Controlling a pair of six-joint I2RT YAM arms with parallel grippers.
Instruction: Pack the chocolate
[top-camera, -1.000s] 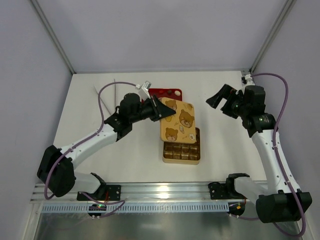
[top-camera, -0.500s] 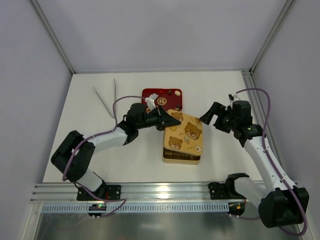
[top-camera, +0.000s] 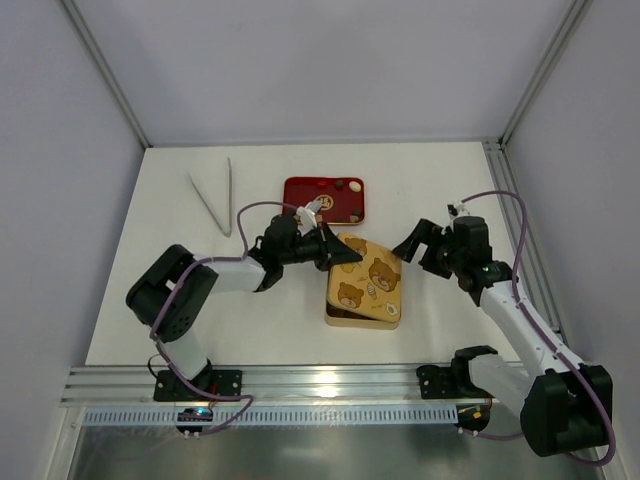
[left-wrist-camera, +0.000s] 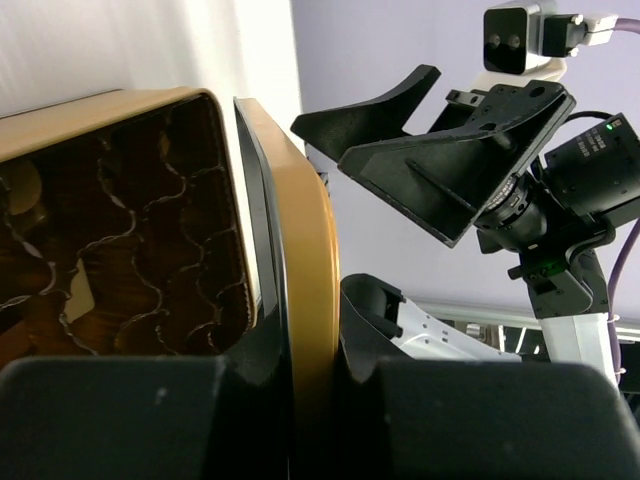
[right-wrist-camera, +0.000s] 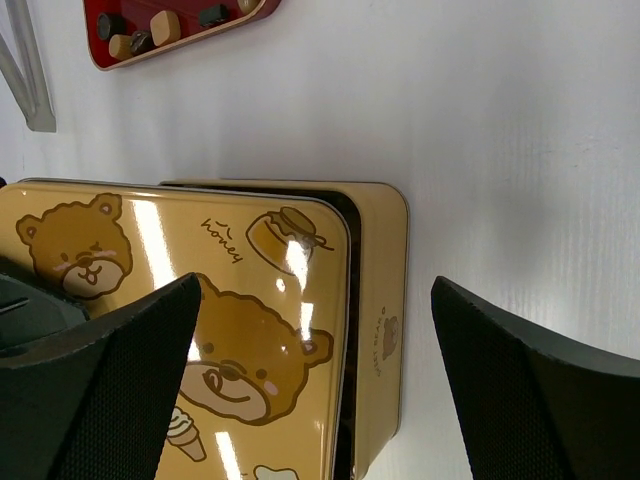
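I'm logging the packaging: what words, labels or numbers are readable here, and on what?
"honey": handwritten beside the honey pot drawing on the bear-printed lid.
Small print on the side wall of the tin, by a bear emblem: too small to read.
On the red tray: a round emblem, its characters too blurry to read.

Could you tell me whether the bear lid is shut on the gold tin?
Not shut. The lid sits askew over the tin, whose near edge shows beyond it, and the left gripper clamps its edge.
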